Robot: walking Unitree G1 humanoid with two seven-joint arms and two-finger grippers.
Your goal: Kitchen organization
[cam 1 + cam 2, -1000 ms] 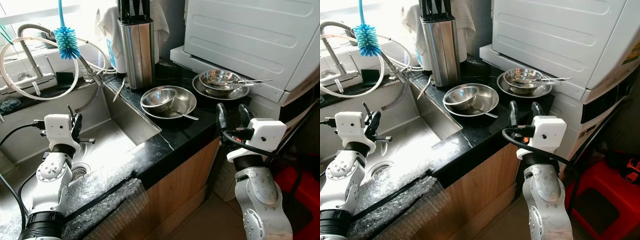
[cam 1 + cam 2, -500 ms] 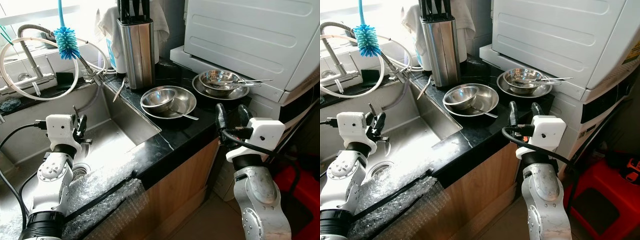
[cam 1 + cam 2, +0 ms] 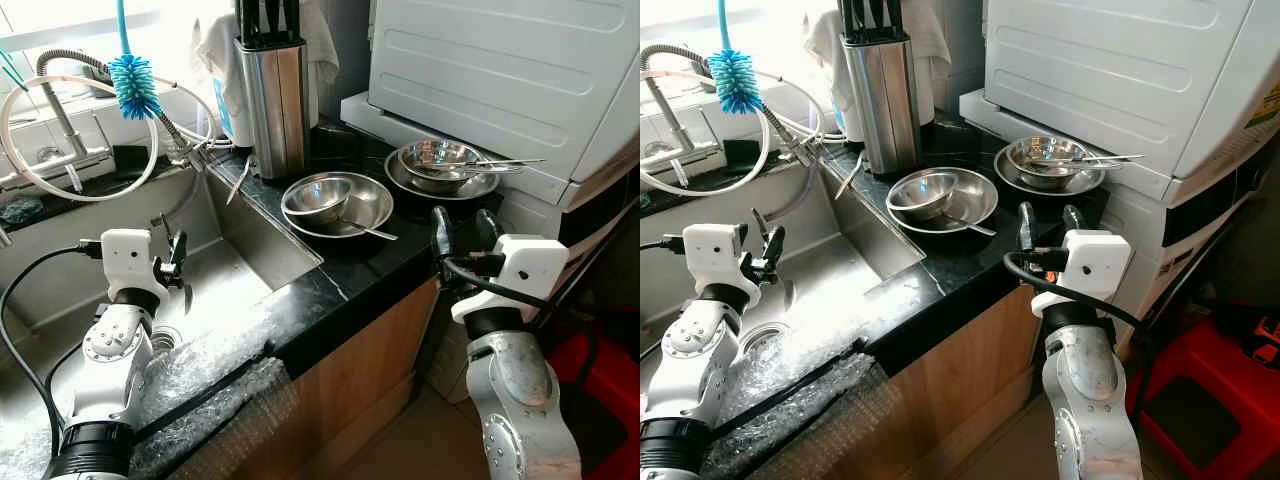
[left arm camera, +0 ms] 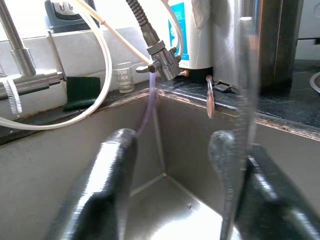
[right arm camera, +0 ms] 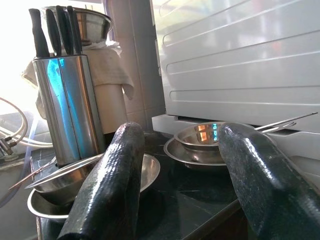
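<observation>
A wide steel dish point(image 3: 370, 205) sits on the black counter point(image 3: 330, 280), holding a small steel bowl point(image 3: 318, 195) and a spoon point(image 3: 368, 231). Behind it to the right a second dish point(image 3: 478, 186) carries a bowl point(image 3: 437, 157) with long utensils laid across it. My right gripper point(image 3: 462, 218) stands open at the counter's front edge, its fingers point(image 5: 110, 190) pointing at the dishes with nothing between them. My left gripper point(image 3: 172, 248) hangs open over the steel sink point(image 3: 235, 265), facing the sink's back corner point(image 4: 162, 172), with a thin steel utensil upright at its right finger.
A steel knife block point(image 3: 272, 100) stands behind the dishes. A large white appliance point(image 3: 500, 70) fills the right of the counter. A faucet point(image 3: 60, 110), looped hoses and a blue bottle brush point(image 3: 132, 85) hang over the sink. Bubble wrap point(image 3: 200, 380) covers the sink's front. A red stool point(image 3: 1200, 400) stands on the floor.
My left gripper has shifted right across the sink, toward the counter side. The right arm has barely moved.
</observation>
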